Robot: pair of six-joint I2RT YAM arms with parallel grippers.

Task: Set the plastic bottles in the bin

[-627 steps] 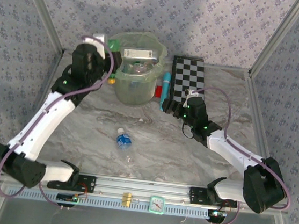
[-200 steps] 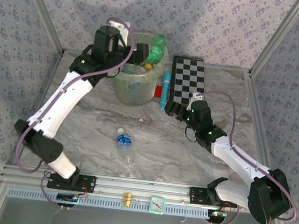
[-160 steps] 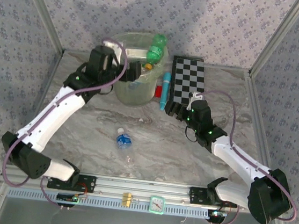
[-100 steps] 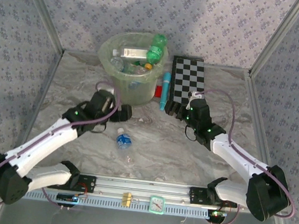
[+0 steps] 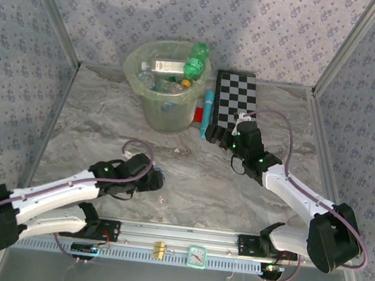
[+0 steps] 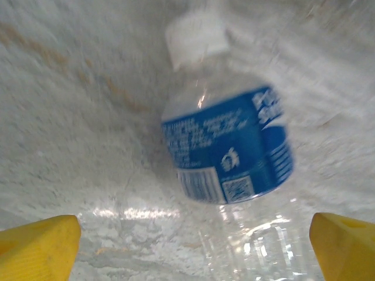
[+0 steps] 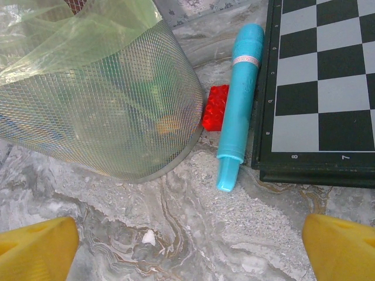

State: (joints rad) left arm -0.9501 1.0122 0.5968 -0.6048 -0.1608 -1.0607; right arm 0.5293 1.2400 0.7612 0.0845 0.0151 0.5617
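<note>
– Between the yellow tips of the left gripper (image 6: 190, 252), what lies there, and how wide do the jaws stand?

– Left gripper: spread wide, one tip at each lower corner of the wrist view, holding nothing. A clear bottle with a blue label (image 6: 228, 152) lies on its side on the marble table (image 5: 235, 200) between the tips, white cap pointing away from the wrist, body touching neither. The view is blurred, so the exact clearance cannot be told.

– How should the grasp be made?

– Judged: descend until the tips flank the labelled belly, not the cap or the tapering shoulder. Close across the round body, square to its long axis, since a bottle on its side is apt to roll out of a skewed pinch. Thin clear plastic probably gives, so the squeeze should be firm without crushing.

– And beyond the hand?

– The bin (image 5: 167, 114) stands well apart at the far side of the table, already heaped, with a green bottle (image 5: 197, 59) resting at its rim. Release is best made over the middle, lest the bottle glance off the heap. The right gripper (image 7: 187, 246), likewise wide and empty, hovers near the bin's wall. Just beside that wall lie a teal tube (image 7: 239, 99), a red block (image 7: 215, 107) and a checkerboard (image 7: 328, 88), none of them to be binned. The left arm's carry should pass clear of the right one
</note>
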